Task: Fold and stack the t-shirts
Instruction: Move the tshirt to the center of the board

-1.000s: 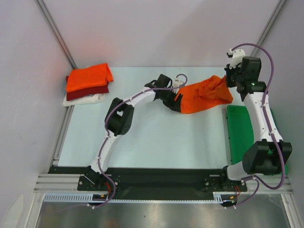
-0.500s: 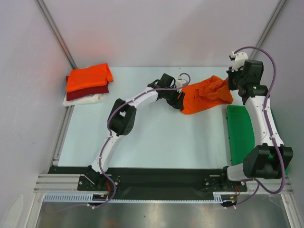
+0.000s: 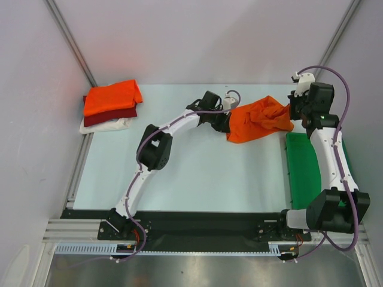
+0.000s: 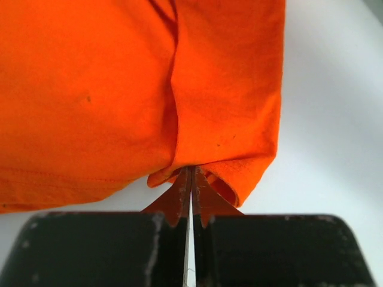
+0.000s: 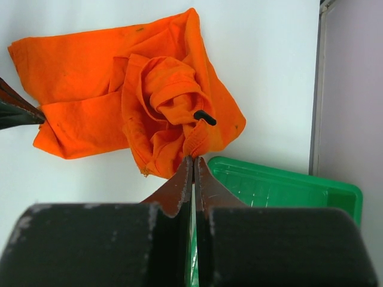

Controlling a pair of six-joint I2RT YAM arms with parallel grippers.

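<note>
Spanning the far side of the table, the crumpled orange t-shirt runs between the two arms in the overhead view. The left gripper is at its left end and the right gripper at its right. The folded stack (orange over dark red over white) sits well apart in the far-left corner, and the green tray lies just beside the shirt's right end. The left wrist view adds what the overhead cannot: the left jaws are clenched on a small corner of hem, with the cloth fanning away beyond them. The right wrist view shows the right jaws pinched on a bunched fold, and the shirt's middle twisted into a knot of creases. Spreading looks like the step in hand. Doing it well probably means drawing both grips apart evenly until the twist opens, then laying the shirt flat away from the tray. Both holds look thin, so a jerk could slip them.
</note>
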